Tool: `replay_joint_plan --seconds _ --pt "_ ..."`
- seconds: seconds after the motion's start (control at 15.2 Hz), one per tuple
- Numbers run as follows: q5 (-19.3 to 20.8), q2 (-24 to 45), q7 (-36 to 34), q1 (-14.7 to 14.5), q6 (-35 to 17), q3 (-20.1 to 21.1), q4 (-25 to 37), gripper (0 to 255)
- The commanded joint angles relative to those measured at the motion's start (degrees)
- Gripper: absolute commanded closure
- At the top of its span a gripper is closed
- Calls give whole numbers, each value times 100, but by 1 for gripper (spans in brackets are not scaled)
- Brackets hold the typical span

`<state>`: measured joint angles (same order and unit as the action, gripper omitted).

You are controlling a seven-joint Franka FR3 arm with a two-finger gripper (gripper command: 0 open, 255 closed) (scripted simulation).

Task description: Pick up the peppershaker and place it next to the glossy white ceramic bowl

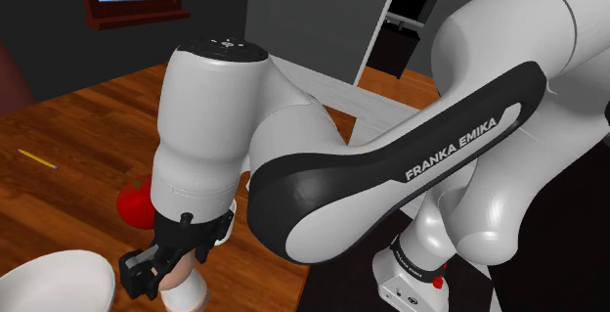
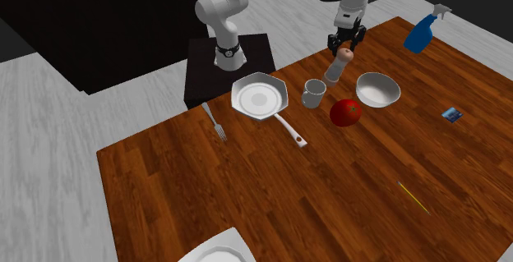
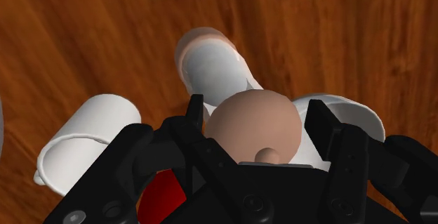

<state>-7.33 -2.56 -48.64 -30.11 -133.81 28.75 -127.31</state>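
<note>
**Gripper over pepper shaker, fingers apart**

The gripper (image 3: 256, 108) is seen lowered over the one pepper shaker (image 2: 335, 70). The black fingers (image 3: 194, 114) are spread to either side of its brown round cap. A thin gap is noted at one finger, so no grasp is recorded.

The shaker, with a whitish body, is seen upright on the wooden table (image 2: 247, 186). It is close to the edge beside the stand (image 2: 205, 75), between one white mug (image 2: 313, 94) and one white bowl (image 2: 393, 96), and apart from both.

Also counted on the table:
- one red fruit (image 2: 345, 112), just beside the bowl
- one white octagonal pan (image 2: 259, 98)
- one fork (image 2: 215, 121)
- one blue spray bottle (image 2: 423, 33), near a far corner
- one yellow pencil (image 2: 413, 197)
- one small blue item (image 2: 450, 115)
</note>
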Motion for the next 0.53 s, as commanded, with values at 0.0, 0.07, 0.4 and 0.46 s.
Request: replay_joint_plan --seconds 0.0,0.07,0.4,0.46 --pt "3 5 -2 0 -8 0 0 255" --pt "3 5 -2 0 -8 0 0 255" --pt "3 5 -2 0 -8 1 -1 0" --pt "3 5 -2 0 -9 1 -1 0"
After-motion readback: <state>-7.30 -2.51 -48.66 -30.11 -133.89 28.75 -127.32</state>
